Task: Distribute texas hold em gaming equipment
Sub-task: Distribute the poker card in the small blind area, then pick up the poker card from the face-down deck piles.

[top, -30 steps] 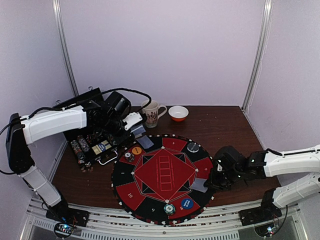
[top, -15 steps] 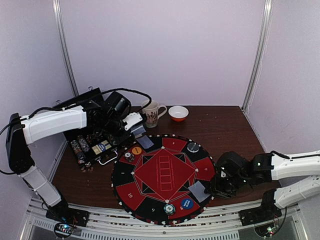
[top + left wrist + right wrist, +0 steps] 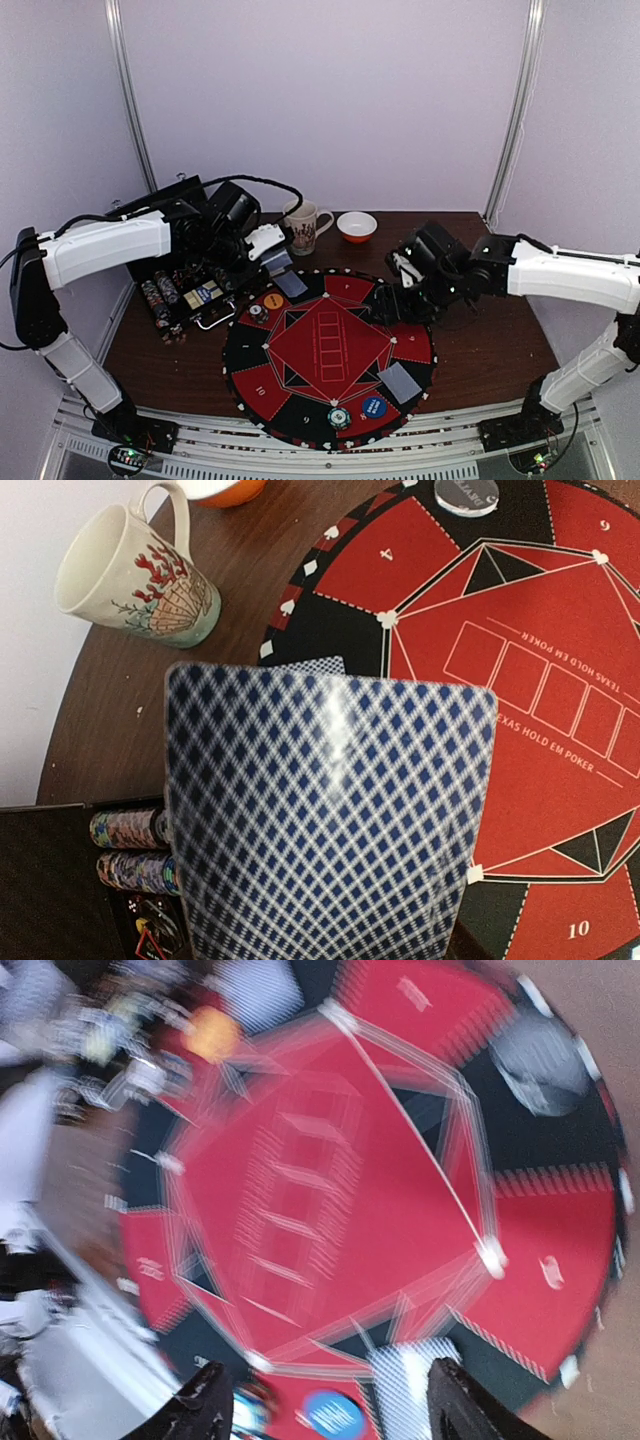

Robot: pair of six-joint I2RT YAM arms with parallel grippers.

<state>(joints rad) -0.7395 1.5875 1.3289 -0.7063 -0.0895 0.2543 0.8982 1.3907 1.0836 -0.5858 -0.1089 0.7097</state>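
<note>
Blue-checked card [image 3: 330,810] is pinched in my left gripper [image 3: 270,252], just above a dealt card [image 3: 291,283] at the rim of the mat [image 3: 330,345]. My right gripper [image 3: 325,1405] gapes wide and empty, with a second dealt card [image 3: 400,1385] below it. Orange disc [image 3: 273,300], blue disc [image 3: 373,407] and dark disc [image 3: 386,293] lie placed. I judge the task partly done: most seats lack cards, and striped chips [image 3: 128,828] sit in the case [image 3: 175,192] beside my left fingers.

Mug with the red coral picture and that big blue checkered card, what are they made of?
The mug looks like glazed ceramic: it has a thick cream wall, a smooth surface and a painted picture. The card is probably plastic-coated paper, or maybe plastic: it is thin and flat, with a bright streak of glare across its printed diamonds.
</note>
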